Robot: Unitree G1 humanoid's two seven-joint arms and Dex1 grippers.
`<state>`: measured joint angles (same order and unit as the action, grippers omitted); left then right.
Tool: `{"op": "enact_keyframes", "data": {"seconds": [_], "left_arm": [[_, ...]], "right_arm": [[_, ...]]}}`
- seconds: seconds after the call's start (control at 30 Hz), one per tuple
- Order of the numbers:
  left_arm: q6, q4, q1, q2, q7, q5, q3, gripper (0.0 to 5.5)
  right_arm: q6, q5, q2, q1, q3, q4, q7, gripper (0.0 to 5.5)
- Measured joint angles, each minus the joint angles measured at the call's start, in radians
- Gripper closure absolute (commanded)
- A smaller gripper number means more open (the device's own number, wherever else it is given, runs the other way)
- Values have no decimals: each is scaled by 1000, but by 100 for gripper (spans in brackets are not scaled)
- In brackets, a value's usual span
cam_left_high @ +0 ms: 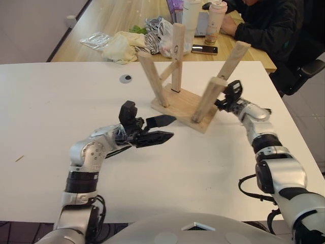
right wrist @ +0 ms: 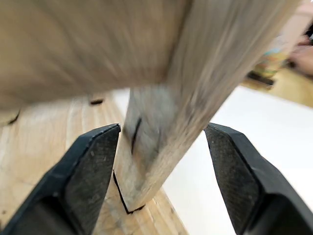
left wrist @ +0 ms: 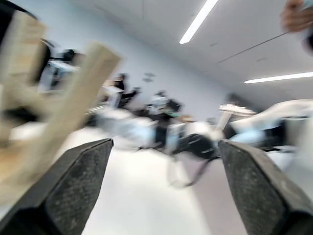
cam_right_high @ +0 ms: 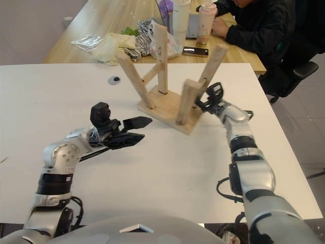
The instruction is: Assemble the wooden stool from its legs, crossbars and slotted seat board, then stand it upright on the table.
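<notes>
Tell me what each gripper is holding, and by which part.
Nothing is held. The left gripper is open beside the seat board; the right gripper is open around a leg near its base.

An office-like workroom: a white surface point(cam_left_high: 51, 101), behind it a wooden desk point(cam_left_high: 96, 23) carrying cups point(cam_left_high: 215, 20), a phone point(cam_left_high: 204, 49) and bags point(cam_left_high: 122, 47), an office chair point(cam_left_high: 303, 71) beside it, strip lights point(left wrist: 198, 20) overhead.

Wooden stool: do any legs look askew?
Yes. On the upturned pale wooden stool, the far right leg leans sharply outward while the rear leg stands nearly upright. The open right gripper brackets the far right leg.
</notes>
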<state>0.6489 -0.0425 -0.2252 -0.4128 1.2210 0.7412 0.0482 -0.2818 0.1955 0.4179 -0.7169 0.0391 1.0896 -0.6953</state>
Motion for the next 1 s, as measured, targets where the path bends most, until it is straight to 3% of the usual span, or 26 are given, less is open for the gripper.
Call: {"op": "enact_keyframes", "data": {"seconds": [0.13,0.3,0.37,0.47,0.6,0.83,1.0], "left_arm": [[-172,-413,-171,-30,-191,-163,53,154],[-516,-910,-516,-9,-573,-333,116,154],[-614,-1001,-621,25,-612,-344,145,154],[-673,-1069,-703,120,-564,-326,184,154],[-675,-1073,-713,157,-392,-329,181,154],[-379,-706,-484,125,75,-237,89,154],[-306,-549,-368,68,59,-237,76,154]], "right_arm": [[-12,12,25,19,29,-16,-115,238],[-17,16,31,86,59,-75,-178,238],[-10,31,31,112,69,-105,-196,238],[26,33,27,134,69,-145,-237,238],[52,32,27,186,55,-214,-285,238],[84,33,84,200,83,-237,-289,238],[101,35,125,200,111,-233,-302,238]]}}
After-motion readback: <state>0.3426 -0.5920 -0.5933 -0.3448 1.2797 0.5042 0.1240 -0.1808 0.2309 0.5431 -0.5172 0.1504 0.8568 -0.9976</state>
